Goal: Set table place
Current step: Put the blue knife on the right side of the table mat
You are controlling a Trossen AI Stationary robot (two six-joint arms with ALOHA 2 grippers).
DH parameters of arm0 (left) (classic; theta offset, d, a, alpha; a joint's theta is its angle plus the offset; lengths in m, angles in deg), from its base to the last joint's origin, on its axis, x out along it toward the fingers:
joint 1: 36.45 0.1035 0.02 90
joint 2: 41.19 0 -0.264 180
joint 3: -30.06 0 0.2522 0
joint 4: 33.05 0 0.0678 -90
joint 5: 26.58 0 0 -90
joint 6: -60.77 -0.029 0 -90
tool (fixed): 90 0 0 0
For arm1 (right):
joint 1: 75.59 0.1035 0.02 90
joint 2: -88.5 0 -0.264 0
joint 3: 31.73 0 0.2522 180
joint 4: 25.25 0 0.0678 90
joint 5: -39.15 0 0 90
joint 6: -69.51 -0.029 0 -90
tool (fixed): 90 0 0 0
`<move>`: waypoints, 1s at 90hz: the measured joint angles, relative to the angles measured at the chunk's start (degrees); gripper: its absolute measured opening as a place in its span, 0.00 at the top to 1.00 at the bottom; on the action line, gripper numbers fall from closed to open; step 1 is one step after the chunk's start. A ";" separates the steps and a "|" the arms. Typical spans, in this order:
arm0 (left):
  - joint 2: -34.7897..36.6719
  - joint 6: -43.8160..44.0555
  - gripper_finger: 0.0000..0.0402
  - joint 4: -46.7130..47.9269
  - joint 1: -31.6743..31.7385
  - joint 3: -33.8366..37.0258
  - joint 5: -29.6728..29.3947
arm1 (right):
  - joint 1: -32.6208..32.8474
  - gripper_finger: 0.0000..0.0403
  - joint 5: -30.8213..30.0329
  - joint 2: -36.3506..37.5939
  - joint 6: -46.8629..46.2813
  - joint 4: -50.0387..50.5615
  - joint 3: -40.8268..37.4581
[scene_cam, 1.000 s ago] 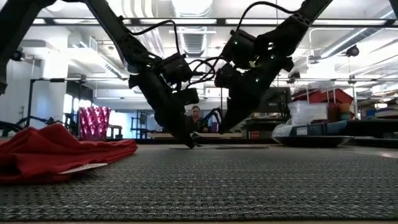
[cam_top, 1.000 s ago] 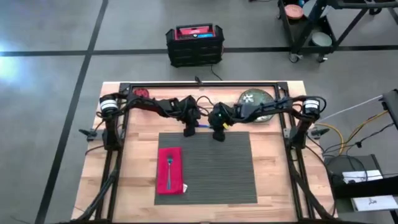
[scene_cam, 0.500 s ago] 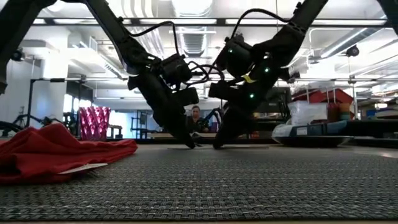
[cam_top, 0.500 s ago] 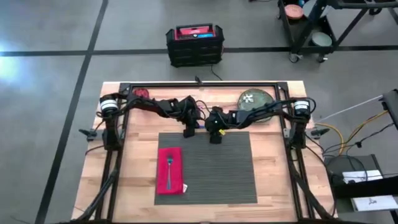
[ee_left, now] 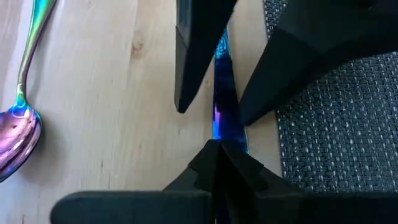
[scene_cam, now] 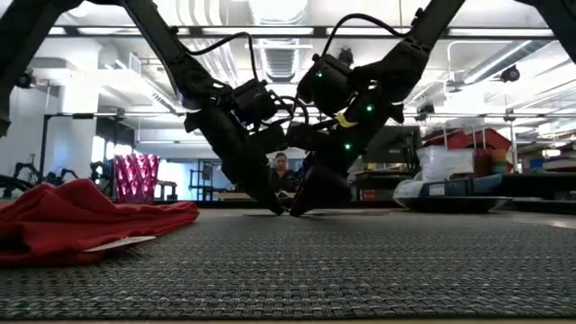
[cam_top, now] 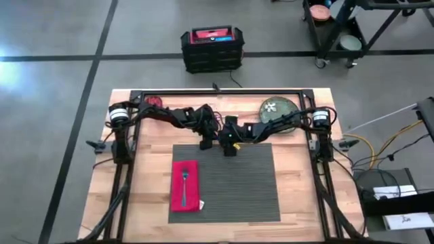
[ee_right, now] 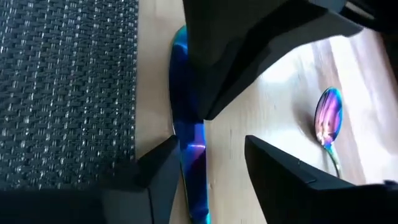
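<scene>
The dark grey ribbed placemat [cam_top: 227,181] lies mid-table, with a red napkin [cam_top: 186,184] and a fork on its left part. A blue iridescent utensil [ee_left: 219,93] lies along the wood just past the mat's far edge. My left gripper [ee_left: 217,148] [cam_top: 205,144] is shut just above it. My right gripper [ee_right: 208,149] [cam_top: 229,150] is open close beside the left one, with a finger on each side of the same utensil [ee_right: 189,140]. I cannot tell whether the right gripper touches it. My left gripper has its two fingertips closed over the utensil, which is not between them. The fingers slant down from above on the table's left side. The utensil runs low along the wood beside the mat's edge. I cannot tell whether it is lifted.
An iridescent spoon [ee_left: 18,124] [ee_right: 328,118] lies on the bare wood beyond the utensil. A green patterned plate [cam_top: 278,108] sits at the far right and a pink glass [scene_cam: 135,175] at the far left. The two arms nearly meet over the mat's far edge.
My right gripper has moved toward the table's left along the mat's far edge. It has closed in on my left gripper until its fingers stand astride the utensil.
</scene>
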 joint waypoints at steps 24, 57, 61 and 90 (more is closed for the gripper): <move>0.00 0.01 1.00 -0.51 -0.02 0.14 1.08 | 1.06 0.61 -3.08 0.09 7.94 1.47 0.04; 0.33 2.08 1.00 -0.74 -0.26 -0.18 2.65 | 2.03 0.66 -4.92 1.02 9.75 3.42 0.05; 0.92 2.69 1.00 -0.01 -0.24 -0.62 2.75 | 2.03 0.67 -5.46 1.60 7.85 3.66 0.05; 6.82 3.16 1.00 8.88 0.19 -2.08 -2.49 | -1.25 0.71 6.40 13.23 -27.27 12.63 -0.64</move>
